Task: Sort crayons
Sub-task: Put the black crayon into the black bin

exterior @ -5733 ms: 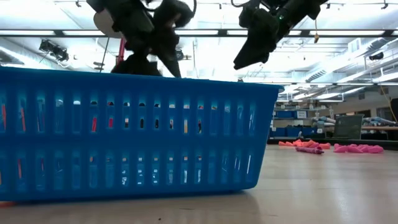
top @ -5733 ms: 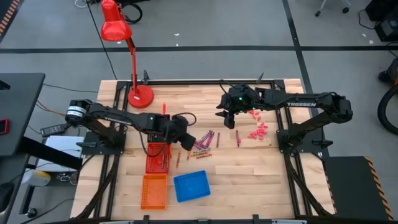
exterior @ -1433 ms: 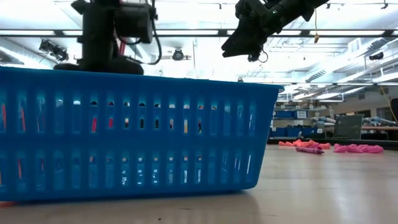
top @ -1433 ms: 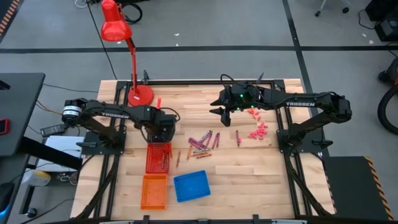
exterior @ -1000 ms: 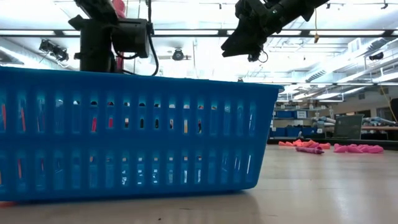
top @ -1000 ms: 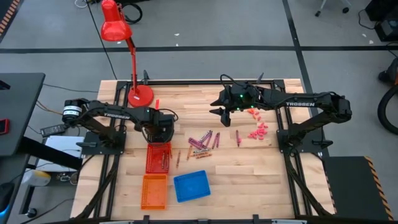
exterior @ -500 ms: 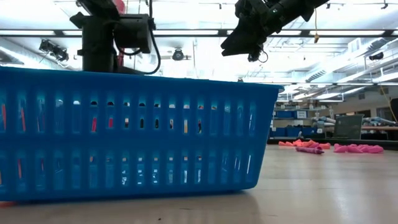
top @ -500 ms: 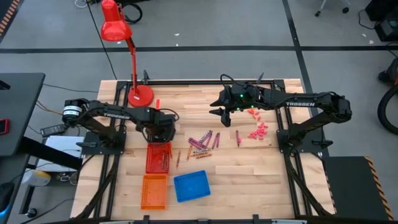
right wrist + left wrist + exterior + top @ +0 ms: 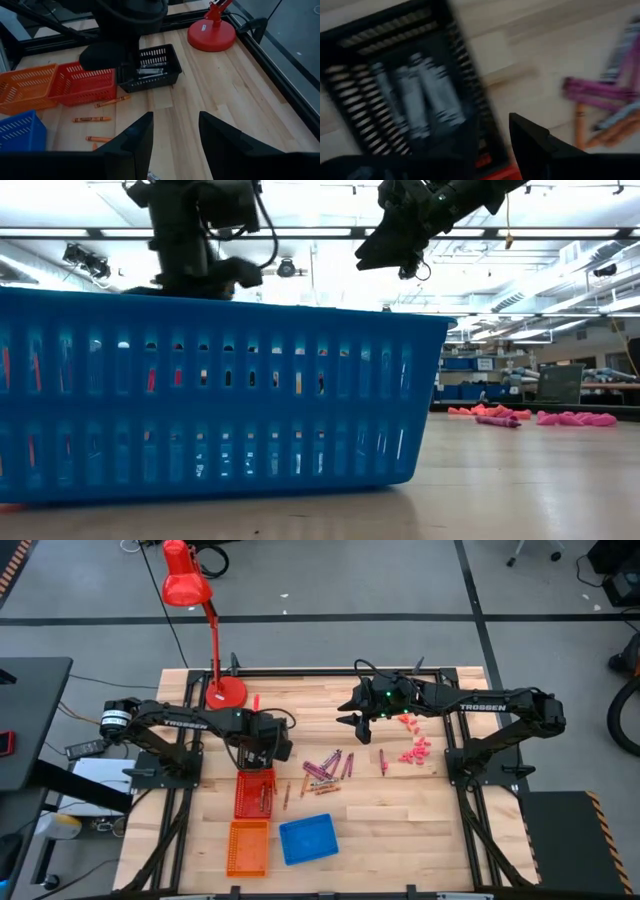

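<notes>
The left claw (image 9: 268, 745) hangs over the black basket (image 9: 150, 67), which sits on the counter (image 9: 400, 810) next to the red basket (image 9: 254, 793). Its fingers (image 9: 532, 137) stand apart with nothing between them. Grey crayons (image 9: 417, 95) lie side by side inside the black basket, right below the claw.

The right claw (image 9: 362, 726) hovers high over the far middle of the counter, its fingers (image 9: 220, 135) wide and empty.

A loose bunch of crayons (image 9: 325, 766), purple and pink with a few orange ones, lies on the counter between the two arms, just beside the red basket. One more crayon (image 9: 382, 761) lies apart, nearer the right arm. Pink bits (image 9: 414, 751) are scattered near the right arm.

The red basket holds some crayons. An orange basket (image 9: 248, 847) sits in front of it, and a blue basket (image 9: 308, 839) just beside that; the low view is mostly filled by the blue basket's wall. A red lamp (image 9: 186, 585) stands at the counter's far left.
</notes>
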`<state>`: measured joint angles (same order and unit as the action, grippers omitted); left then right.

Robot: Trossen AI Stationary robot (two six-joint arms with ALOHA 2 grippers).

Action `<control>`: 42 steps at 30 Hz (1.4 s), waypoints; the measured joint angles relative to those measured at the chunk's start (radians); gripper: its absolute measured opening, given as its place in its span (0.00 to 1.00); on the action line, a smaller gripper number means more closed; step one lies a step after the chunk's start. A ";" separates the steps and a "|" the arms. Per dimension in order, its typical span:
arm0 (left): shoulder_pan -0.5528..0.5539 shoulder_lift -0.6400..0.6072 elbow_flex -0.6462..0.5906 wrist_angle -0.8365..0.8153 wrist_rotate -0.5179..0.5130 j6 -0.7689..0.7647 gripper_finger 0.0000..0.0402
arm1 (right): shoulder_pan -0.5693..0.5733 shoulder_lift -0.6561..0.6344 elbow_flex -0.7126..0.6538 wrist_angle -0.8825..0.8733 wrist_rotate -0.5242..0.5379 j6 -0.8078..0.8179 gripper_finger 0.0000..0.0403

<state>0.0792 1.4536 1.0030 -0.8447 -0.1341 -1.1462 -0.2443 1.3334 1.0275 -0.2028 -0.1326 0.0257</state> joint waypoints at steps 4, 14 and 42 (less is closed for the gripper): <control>-0.017 0.003 0.001 0.183 -0.011 0.091 0.30 | 0.000 0.000 0.000 0.000 0.000 -0.002 0.40; -0.028 0.151 0.002 0.610 -0.029 0.338 0.30 | -0.002 0.000 0.000 -0.037 0.001 -0.048 0.40; -0.031 0.486 0.185 0.660 -0.018 0.619 0.30 | 0.028 -0.028 0.000 -0.288 0.076 0.058 0.40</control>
<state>0.0486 1.9396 1.1884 -0.1848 -0.1516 -0.5274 -0.2162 1.3054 1.0279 -0.4908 -0.0561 0.0841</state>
